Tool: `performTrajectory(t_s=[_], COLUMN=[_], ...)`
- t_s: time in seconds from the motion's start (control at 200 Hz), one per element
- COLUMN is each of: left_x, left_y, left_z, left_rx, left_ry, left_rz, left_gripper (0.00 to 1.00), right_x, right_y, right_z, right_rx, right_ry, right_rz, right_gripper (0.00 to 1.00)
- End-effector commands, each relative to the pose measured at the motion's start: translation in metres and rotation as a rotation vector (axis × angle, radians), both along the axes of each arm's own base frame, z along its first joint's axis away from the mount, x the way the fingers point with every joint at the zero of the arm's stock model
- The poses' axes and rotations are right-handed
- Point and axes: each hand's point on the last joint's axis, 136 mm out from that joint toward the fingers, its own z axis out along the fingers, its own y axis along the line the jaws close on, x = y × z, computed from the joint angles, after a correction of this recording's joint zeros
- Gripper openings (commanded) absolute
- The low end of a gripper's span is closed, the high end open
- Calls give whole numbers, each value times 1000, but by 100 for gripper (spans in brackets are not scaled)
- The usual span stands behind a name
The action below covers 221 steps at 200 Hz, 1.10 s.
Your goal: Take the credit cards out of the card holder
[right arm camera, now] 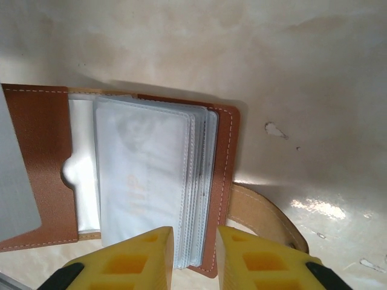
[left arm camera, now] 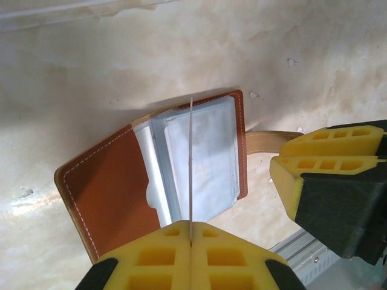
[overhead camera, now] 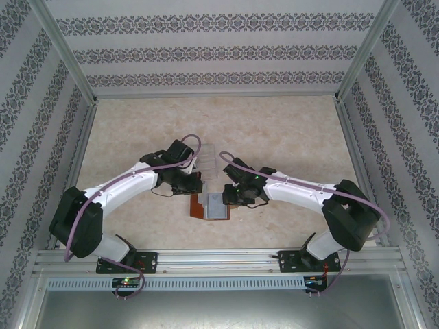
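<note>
left pincer (left arm camera: 190,234) is clenched on one grey credit card (left arm camera: 190,163), seen edge-on above the open card holder (left arm camera: 112,181), which lies flat on the pale, marbled beige bench (overhead camera: 288,130) between both arms. right pincer (right arm camera: 195,240) stands narrowly parted at the holder's edge; grasping it or not, i cannot tell. walls (overhead camera: 219,55) carry grey floral bands. faint lettering on a clear pocket (right arm camera: 142,181) is unreadable.
</note>
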Motion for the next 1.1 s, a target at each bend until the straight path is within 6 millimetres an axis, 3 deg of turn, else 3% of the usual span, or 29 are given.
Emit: performTrajectory(t_s=[0.0, 0.305, 0.649, 0.844, 1.099], left_x=[3, 22, 35, 50, 71], left_y=[4, 21, 11, 15, 17], left_z=[15, 24, 51, 69, 75], left_rx=[30, 171, 173, 243, 336], left_ry=[-73, -159, -371, -538, -592], left_rz=[-70, -161, -446, -563, -645], left_gripper=[3, 0, 0, 0, 0], right_x=[4, 10, 13, 16, 21], right_y=[-6, -20, -39, -48, -54], right_z=[13, 21, 29, 34, 43], right_rx=[-14, -23, -35, -39, -50], right_ry=[-42, -59, -80, -92, -108], right_rz=[7, -12, -38, -55, -53], right_gripper=[27, 27, 27, 27, 27])
